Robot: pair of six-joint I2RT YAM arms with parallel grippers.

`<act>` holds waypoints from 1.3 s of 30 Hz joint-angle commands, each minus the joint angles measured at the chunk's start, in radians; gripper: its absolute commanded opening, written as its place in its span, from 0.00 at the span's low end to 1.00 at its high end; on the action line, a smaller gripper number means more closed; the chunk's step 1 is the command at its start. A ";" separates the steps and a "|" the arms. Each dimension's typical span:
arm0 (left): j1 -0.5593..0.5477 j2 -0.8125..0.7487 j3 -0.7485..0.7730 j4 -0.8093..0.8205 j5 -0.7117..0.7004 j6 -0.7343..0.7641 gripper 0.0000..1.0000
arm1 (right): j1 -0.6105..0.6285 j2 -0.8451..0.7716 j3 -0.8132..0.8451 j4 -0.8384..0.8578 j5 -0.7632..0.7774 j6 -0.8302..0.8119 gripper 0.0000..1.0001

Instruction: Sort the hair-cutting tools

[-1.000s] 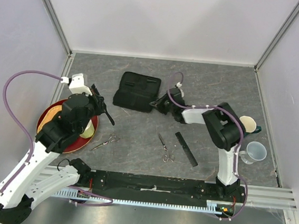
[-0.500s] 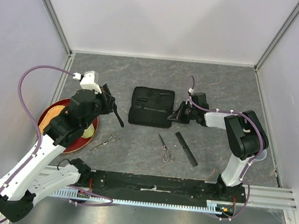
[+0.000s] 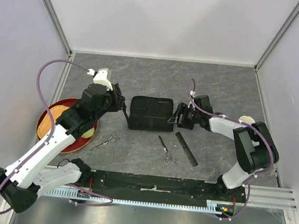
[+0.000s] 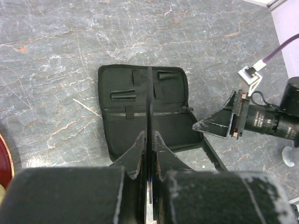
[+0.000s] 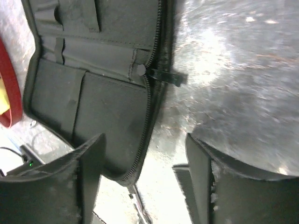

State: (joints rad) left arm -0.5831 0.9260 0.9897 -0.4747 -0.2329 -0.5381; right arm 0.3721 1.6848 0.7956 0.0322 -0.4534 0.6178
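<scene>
The left hand [image 3: 121,105] is clenching one comb [image 4: 149,102] beside the empty case [image 3: 150,113], the right hand [image 3: 180,116] is hanging released, and both scissors [image 3: 165,149] and the second comb [image 3: 186,148] are lying near it, unsorted.

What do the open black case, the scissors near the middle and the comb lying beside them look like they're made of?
Case: woven fabric, likely nylon, matte, judging by the zipper edge and sewn pockets. Scissors: metal, probably steel, going by the bright silver shine. Comb: likely plastic, being matte black, thin and uniform.

Grey marbled tabletop [image 3: 221,87] with open black case [image 3: 150,113], left scissors [image 3: 107,141], right scissors [image 3: 166,149], straight comb [image 3: 186,149], red plate [image 3: 41,118].
</scene>
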 commanded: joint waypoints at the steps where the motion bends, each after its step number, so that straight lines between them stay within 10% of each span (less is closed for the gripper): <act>1: 0.000 0.011 0.047 0.070 0.015 -0.016 0.02 | -0.001 -0.158 -0.001 -0.100 0.169 -0.033 0.83; 6: 0.000 0.001 0.085 0.117 0.023 -0.019 0.02 | 0.002 -0.333 -0.022 -0.040 0.229 -0.082 0.98; 14: 0.000 -0.044 0.063 0.333 0.265 -0.221 0.02 | 0.117 -0.514 -0.065 0.437 -0.108 0.135 0.98; 26: -0.003 -0.052 -0.022 0.752 0.472 -0.468 0.02 | 0.314 -0.611 -0.061 0.805 -0.108 0.364 0.98; 39: -0.007 -0.079 -0.075 0.801 0.488 -0.494 0.02 | 0.323 -0.838 -0.053 0.410 0.364 0.151 0.97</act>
State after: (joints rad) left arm -0.5869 0.8566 0.9428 0.2951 0.2443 -1.0145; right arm 0.6914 0.9039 0.7261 0.5198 -0.2737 0.8349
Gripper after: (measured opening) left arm 0.047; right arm 0.973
